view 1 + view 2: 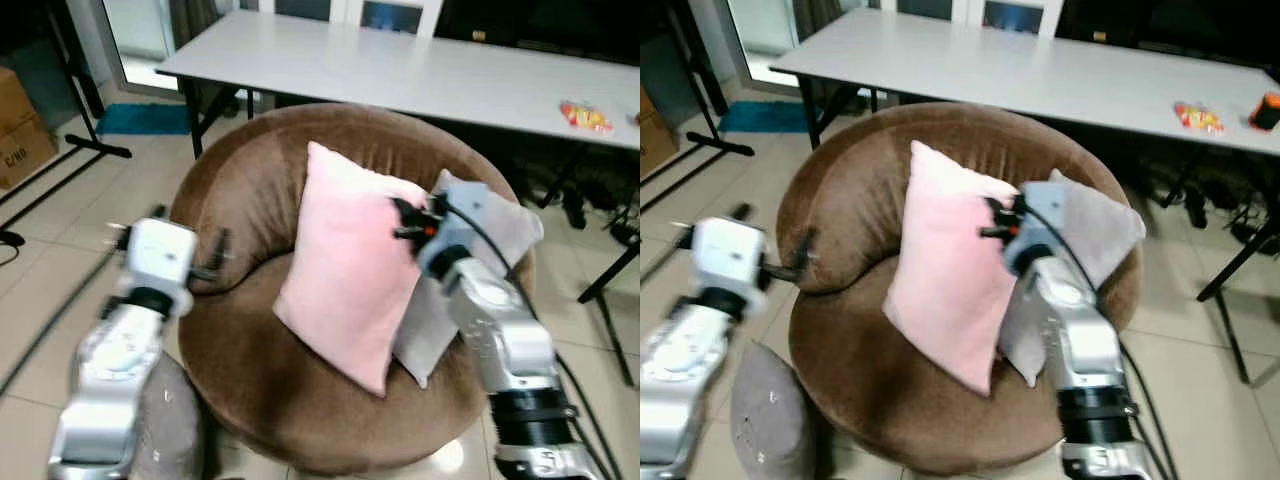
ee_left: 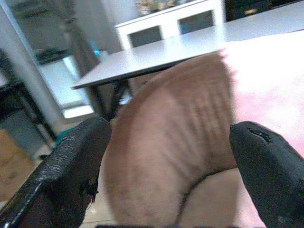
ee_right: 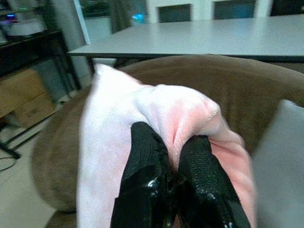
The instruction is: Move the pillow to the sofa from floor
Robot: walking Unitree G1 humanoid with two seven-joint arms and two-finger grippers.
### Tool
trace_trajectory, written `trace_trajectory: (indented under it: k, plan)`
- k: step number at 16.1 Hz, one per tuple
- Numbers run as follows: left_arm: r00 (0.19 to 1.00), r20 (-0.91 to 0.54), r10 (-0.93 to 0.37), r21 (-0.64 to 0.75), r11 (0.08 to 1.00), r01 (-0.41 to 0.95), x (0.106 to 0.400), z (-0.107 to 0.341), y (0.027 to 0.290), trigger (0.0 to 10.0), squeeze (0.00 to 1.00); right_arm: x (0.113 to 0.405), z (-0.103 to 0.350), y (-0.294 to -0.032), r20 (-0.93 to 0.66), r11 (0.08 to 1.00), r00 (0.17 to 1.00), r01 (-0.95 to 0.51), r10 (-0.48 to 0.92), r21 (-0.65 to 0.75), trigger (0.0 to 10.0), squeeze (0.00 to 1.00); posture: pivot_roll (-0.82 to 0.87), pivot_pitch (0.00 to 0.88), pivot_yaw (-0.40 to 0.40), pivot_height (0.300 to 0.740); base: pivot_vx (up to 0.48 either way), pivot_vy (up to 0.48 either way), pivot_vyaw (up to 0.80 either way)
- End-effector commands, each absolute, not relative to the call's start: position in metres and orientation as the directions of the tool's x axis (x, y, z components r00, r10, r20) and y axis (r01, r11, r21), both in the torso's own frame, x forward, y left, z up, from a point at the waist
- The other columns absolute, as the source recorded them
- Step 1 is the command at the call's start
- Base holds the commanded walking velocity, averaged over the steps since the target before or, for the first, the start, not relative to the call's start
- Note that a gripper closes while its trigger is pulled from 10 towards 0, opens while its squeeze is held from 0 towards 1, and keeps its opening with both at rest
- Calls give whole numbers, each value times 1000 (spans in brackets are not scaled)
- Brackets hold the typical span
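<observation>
A pink pillow (image 1: 345, 265) stands tilted on the round brown sofa (image 1: 240, 190), leaning against a grey pillow (image 1: 500, 225) behind it. My right gripper (image 1: 403, 222) is at the pink pillow's upper right edge, and in the right wrist view its fingers (image 3: 145, 164) are shut on a pinched fold of the pink pillow (image 3: 156, 107). My left gripper (image 1: 222, 262) stands open beside the sofa's left arm; the left wrist view shows its wide-apart fingertips (image 2: 78, 159) facing the brown sofa back (image 2: 180, 133). Another grey pillow (image 1: 770, 420) lies on the floor at the sofa's left front.
A long white table (image 1: 400, 70) stands right behind the sofa, with a colourful packet (image 1: 585, 116) near its right end. Black stand legs (image 1: 90, 145) and a cardboard box (image 1: 20, 125) are on the tiled floor at the left. A black table leg (image 1: 610, 290) is at the right.
</observation>
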State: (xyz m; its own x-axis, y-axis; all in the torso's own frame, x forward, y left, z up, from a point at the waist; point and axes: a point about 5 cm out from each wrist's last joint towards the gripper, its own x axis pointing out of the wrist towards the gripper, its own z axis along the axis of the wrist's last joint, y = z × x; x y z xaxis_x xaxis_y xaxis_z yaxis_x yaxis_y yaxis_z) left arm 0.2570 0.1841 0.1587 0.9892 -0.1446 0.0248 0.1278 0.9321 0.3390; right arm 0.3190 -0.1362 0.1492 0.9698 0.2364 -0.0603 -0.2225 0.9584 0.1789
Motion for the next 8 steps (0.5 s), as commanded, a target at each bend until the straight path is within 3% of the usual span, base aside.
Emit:
trace_trajectory:
  k: [1, 7, 8]
  plan:
    - [990, 27, -138, 349, 929, 120, 257, 162, 189, 10000, 0, 322, 167, -133, 21, 955, 971, -240, 240, 174, 10000, 0, 18, 0, -52, 740, 270, 0, 0]
    - [985, 10, -172, 360, 919, 157, 259, 162, 187, 10000, 0, 323, 168, -129, 31, 952, 970, -241, 239, 187, 10000, 0, 16, 0, -39, 740, 269, 0, 0]
    - [984, 5, -177, 366, 916, 163, 258, 162, 187, 10000, 0, 324, 168, -127, 32, 951, 969, -245, 244, 189, 10000, 0, 17, 0, -39, 740, 0, 0, 0]
